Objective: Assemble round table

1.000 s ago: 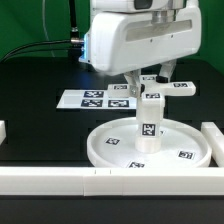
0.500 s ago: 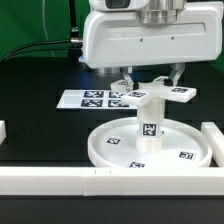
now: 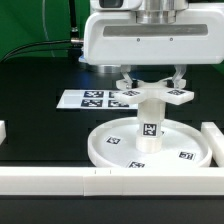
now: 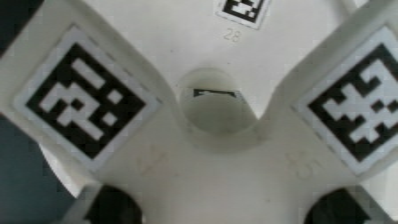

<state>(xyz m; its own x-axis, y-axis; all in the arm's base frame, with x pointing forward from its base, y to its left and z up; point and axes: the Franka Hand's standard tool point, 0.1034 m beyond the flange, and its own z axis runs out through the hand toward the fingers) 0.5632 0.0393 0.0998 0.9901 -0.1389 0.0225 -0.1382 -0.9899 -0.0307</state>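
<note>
Exterior view: marker board (image 3: 95, 99) on worktop (image 3: 40, 110) at 11 o'clock of the disc (image 3: 110, 146); leg (image 3: 150, 122) upright on its hub; foot piece (image 3: 158, 93) atop the leg, grasped by the tool (image 3: 150, 80). Wrist view alone: foot piece's tagged wings, dark fingertips (image 4: 111, 205)

Large rimmed disc (image 3: 148, 146) lay flat on the black table, tagged face up, near the white border bars. Short cylinder leg (image 3: 149, 122) stood upright at its centre — one tag on its side. Small flat foot piece (image 3: 157, 95) sat level on the leg's top — tagged lobes (image 4: 80, 90) spread outward.
</note>
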